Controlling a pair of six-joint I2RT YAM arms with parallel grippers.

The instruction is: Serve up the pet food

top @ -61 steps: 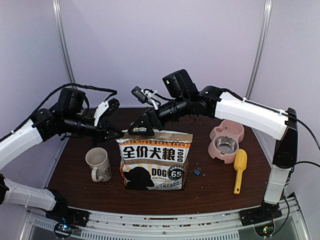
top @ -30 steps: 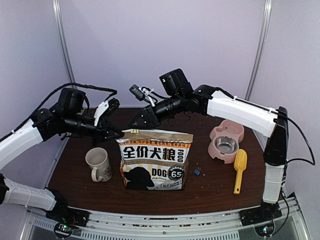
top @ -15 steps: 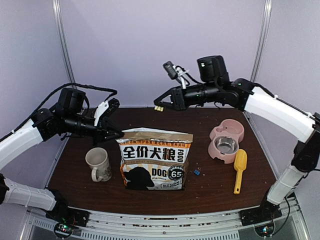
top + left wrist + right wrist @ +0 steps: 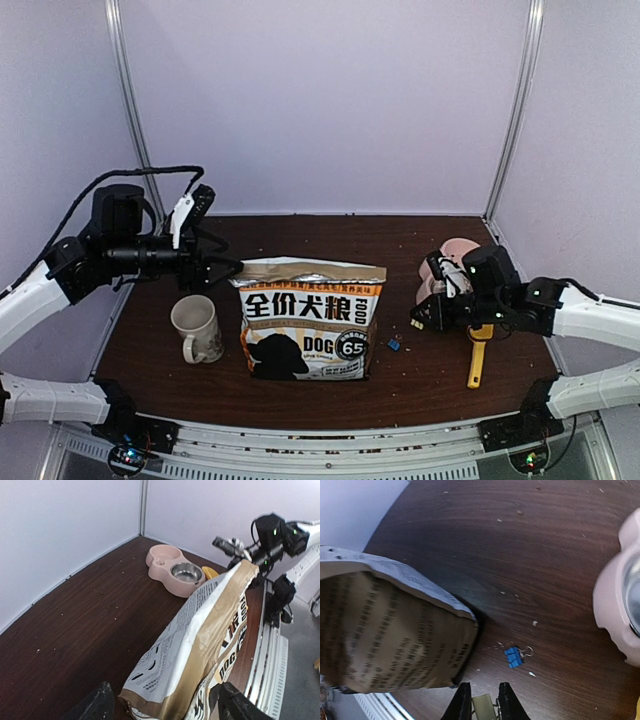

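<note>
No kibble shows; I judge it sits inside the bag (image 4: 310, 318), which stands upright in the middle of the table (image 4: 420, 375), centre of the top view, likely so that its mouth can be worked open. The left tool (image 4: 224, 268) is at the bag's upper-left corner, fingers spread either side of the top edge, not pinching it. The right tool (image 4: 482, 700), low at right beside the pink feeder (image 4: 159, 556), pinches a small pale clip (image 4: 482, 707), probably to set it down near the blue clip (image 4: 514, 657). The scoop (image 4: 478, 355) lies untouched.
</note>
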